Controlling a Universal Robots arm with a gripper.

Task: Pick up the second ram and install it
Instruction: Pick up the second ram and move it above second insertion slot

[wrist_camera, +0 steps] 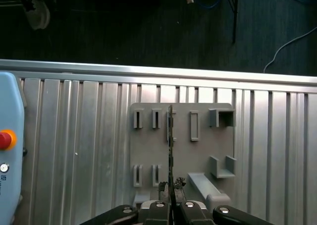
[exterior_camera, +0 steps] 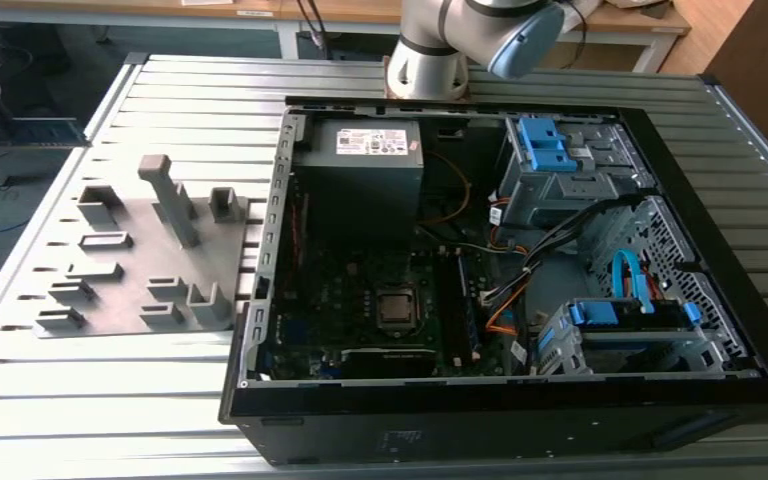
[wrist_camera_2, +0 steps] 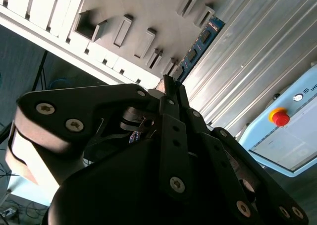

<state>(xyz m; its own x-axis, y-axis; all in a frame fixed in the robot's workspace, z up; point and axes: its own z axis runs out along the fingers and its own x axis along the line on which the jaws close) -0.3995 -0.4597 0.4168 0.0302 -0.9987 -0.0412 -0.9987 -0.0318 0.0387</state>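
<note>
The gripper (wrist_camera: 171, 186) is clenched on one end of the second ram (wrist_camera_2: 200, 42), a narrow blue-green board with dark chips. In the first wrist view the stick shows edge-on as a thin dark line against the grey fixture plate (wrist_camera: 198, 150), which lies on the ribbed metal table (wrist_camera: 74, 150).

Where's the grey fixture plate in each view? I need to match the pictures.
Exterior view: the fixture plate lies on the ribbed table, on the exterior view's left of the computer case.
First wrist view: it lies beyond the pincer, behind the edge-on second ram gripped there.
Second wrist view: it lies in the background beyond pincer and ram.
Shared landmark: the ribbed table under the plate.
</note>
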